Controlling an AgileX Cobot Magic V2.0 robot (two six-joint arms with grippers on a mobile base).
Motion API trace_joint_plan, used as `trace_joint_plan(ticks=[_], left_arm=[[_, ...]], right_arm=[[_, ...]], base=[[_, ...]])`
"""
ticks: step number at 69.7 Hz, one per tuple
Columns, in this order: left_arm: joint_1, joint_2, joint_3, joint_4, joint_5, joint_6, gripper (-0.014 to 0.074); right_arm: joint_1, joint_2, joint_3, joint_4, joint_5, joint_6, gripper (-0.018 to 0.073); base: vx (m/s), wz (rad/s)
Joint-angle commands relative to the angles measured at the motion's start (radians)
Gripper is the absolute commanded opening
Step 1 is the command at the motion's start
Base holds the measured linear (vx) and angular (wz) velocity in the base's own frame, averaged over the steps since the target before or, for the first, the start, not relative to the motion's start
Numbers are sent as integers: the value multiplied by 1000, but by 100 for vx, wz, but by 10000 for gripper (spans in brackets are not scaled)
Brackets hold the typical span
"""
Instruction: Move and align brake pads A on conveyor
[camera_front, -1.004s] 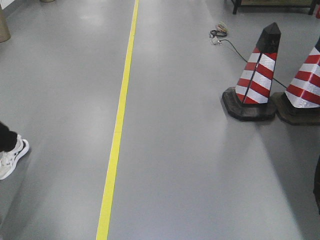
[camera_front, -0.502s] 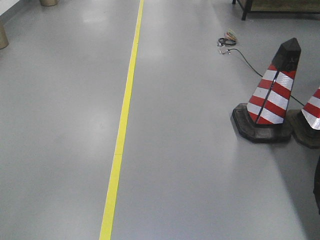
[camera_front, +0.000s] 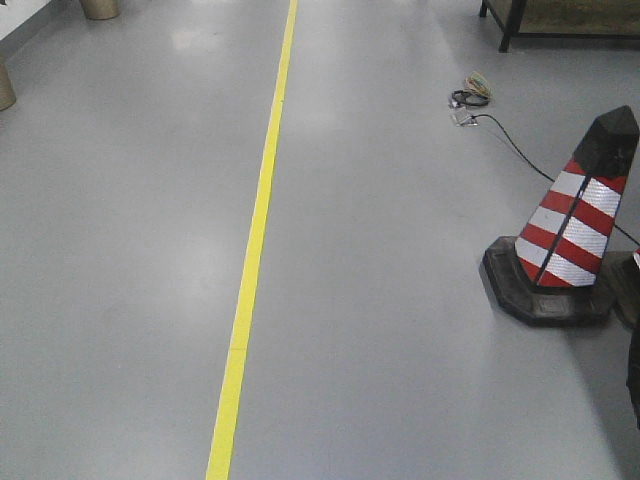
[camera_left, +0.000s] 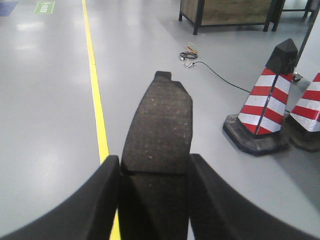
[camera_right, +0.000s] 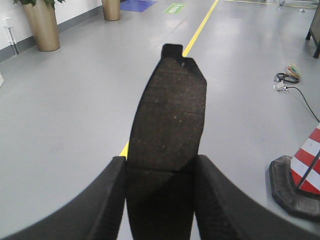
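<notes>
Your left gripper clamps one brake pad and your right gripper clamps a second pad, both held above grey floor. No conveyor shows in any view, so you probably have all the placing and aligning left to do.

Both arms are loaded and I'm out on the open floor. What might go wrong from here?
The dark-grey curved brake pad in the left fingers and the matching pad in the right fingers are pinched at the near end only, most of each sticking out; a jolt could tilt or drop one.
The red-and-white striped cone and loose black cable lie ahead to the right; drifting that way risks a snag.
</notes>
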Motion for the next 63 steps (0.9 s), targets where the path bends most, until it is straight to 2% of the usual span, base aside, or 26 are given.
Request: trace_joint_plan(ticks=[1,33,63], left_arm=[[-7,10,-26,-7,-92,-2,104],[-7,10,-26,-7,-92,-2,104],[-7,10,-26,-7,-92,-2,104]], right_arm=[[-1,7,-32,-21,-95,-6,111],[-1,7,-32,-21,-97,-6,111],[-1,7,-32,-21,-97,-6,111]], base=[[31,2],[24,0],[8,-2]])
